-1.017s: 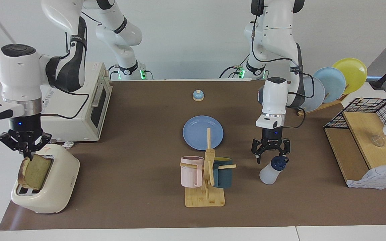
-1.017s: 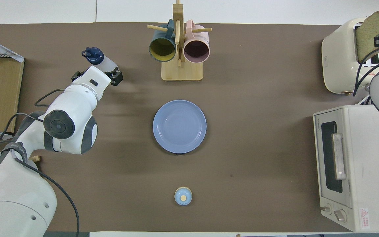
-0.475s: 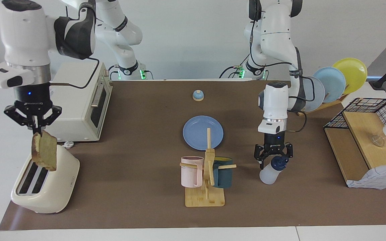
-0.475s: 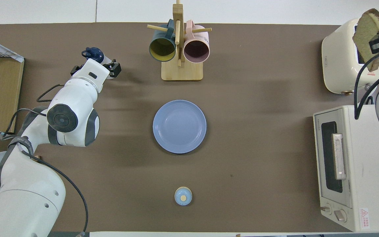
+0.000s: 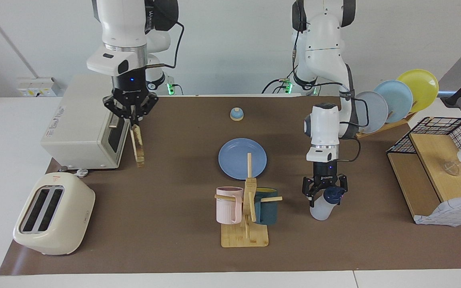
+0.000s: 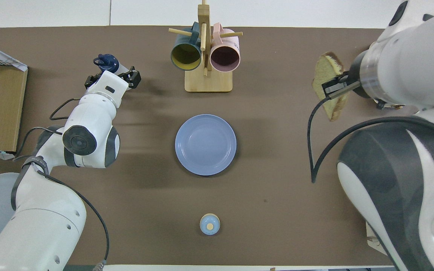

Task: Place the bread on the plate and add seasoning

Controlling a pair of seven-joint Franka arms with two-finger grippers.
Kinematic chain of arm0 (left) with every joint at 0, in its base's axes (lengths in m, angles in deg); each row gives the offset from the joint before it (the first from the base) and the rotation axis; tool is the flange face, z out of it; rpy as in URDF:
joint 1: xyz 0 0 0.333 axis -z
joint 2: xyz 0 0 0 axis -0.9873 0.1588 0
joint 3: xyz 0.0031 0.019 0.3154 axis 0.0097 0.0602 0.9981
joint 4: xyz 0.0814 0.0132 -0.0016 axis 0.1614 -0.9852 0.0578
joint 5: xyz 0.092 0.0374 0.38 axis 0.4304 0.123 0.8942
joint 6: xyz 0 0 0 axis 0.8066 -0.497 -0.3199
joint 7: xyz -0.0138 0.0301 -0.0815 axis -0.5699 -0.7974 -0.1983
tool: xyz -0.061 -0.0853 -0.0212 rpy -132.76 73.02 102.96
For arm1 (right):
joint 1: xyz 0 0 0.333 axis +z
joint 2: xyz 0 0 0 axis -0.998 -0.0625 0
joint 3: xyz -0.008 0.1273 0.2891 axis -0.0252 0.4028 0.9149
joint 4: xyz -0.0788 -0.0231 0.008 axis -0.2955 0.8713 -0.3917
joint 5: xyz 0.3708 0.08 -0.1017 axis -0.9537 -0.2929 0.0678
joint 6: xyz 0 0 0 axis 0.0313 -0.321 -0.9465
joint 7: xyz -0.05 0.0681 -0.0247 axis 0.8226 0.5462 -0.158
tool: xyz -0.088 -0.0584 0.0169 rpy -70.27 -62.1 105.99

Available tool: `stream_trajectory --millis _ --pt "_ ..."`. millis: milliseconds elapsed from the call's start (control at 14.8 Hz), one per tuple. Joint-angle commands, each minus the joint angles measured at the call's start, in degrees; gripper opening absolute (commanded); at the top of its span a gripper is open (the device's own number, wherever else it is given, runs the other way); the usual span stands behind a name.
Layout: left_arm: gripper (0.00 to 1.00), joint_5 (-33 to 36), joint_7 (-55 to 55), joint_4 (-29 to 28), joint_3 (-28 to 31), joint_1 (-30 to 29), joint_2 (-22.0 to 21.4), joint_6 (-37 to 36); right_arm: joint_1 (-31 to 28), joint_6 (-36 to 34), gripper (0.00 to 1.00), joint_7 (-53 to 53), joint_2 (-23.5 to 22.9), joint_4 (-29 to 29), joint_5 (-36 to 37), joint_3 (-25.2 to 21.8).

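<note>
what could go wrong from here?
1. The right gripper pinches the bread only by its top edge, so the dangling slice could swing or tear loose before reaching the plate.
2. The left gripper, open around the seasoning, could tip it if its grip lands off-centre.

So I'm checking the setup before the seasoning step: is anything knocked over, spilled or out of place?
No: the seasoning bottle stands upright, with the left end effector open around its neck. No spill shows. The bread hangs from the shut right end effector; the plate is bare.
</note>
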Motion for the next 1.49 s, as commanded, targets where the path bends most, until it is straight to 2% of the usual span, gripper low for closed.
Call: stream_trajectory --millis 0,136,339,610,678,814,1085,1424 --pt "1.00 -1.24 -0.47 -0.33 1.58 1.38 1.09 3.16 1.31 1.08 0.00 -9.48 2.94 -5.31 -8.64 -0.14" --pt "0.99 -1.50 -0.38 -0.86 1.58 1.38 1.09 4.04 4.11 4.58 0.00 -13.62 3.20 -8.30 -13.13 -0.14" --pt "0.99 -1.50 -0.38 -1.04 1.58 1.47 1.09 4.13 8.59 15.29 0.00 -20.30 4.44 -16.90 -20.07 -0.14" --pt "0.98 -1.50 -0.38 -1.39 1.58 1.47 1.09 4.22 15.63 28.21 0.00 -28.04 2.51 -22.54 -22.20 -0.14" --pt "0.93 -1.50 -0.38 -1.56 1.58 1.47 1.09 4.40 17.12 32.60 0.00 -29.27 1.37 -23.86 -22.20 -0.14" --pt "0.71 -1.50 -0.38 -1.65 1.58 1.47 1.09 4.57 18.81 41.21 0.00 -29.81 -1.35 -26.59 -22.20 -0.14" --pt "0.41 -1.50 -0.38 -1.65 1.58 1.47 1.00 4.84 21.71 51.86 0.00 -29.20 -5.40 -31.24 -22.47 -0.05" --pt "0.38 -1.33 0.23 -1.13 1.66 0.51 0.04 4.31 21.27 53.21 0.00 -24.91 -3.48 -37.66 -22.47 -0.05"
